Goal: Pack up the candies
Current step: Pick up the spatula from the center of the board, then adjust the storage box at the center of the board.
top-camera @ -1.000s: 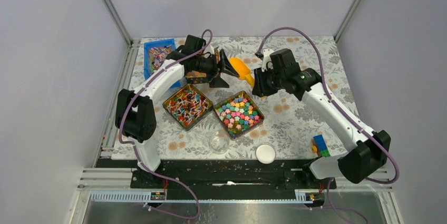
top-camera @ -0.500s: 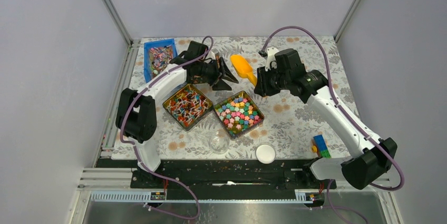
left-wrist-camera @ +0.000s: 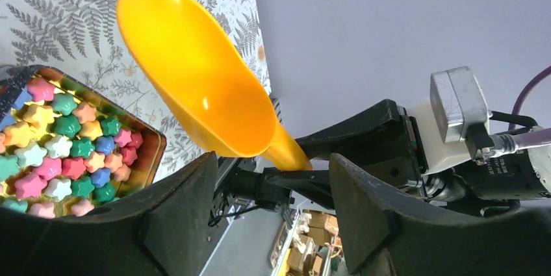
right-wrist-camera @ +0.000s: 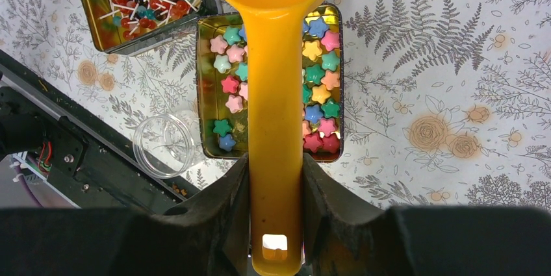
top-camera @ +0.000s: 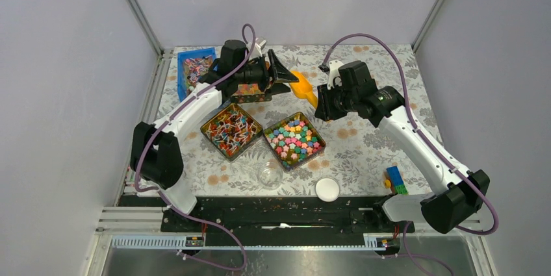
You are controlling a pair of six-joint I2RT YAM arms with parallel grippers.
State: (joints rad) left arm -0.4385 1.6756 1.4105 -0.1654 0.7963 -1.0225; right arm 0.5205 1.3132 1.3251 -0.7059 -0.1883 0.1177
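Tablecloth [top-camera: 364, 139] beyond the tin [top-camera: 274, 152]: my spread left gripper [top-camera: 284, 78] has swung back to the scoop [top-camera: 301, 84]. My right gripper [right-wrist-camera: 275, 182] pinches its handle; scooping candies [top-camera: 295, 138] looks next

An orange scoop [right-wrist-camera: 275, 94] reached forward from the right gripper [right-wrist-camera: 275, 169], its bowl just beside the left gripper [top-camera: 291, 86]. On the base side of the left gripper lay a square tin [top-camera: 217, 117] of stick sweets, and to its left a blue bin [top-camera: 180, 75]. Well back from the right gripper, toward the bases, stood a clear cup [top-camera: 269, 175], a white lid [top-camera: 327, 189] and stacked toy blocks [top-camera: 394, 180] on the floral tablecloth [top-camera: 364, 152].
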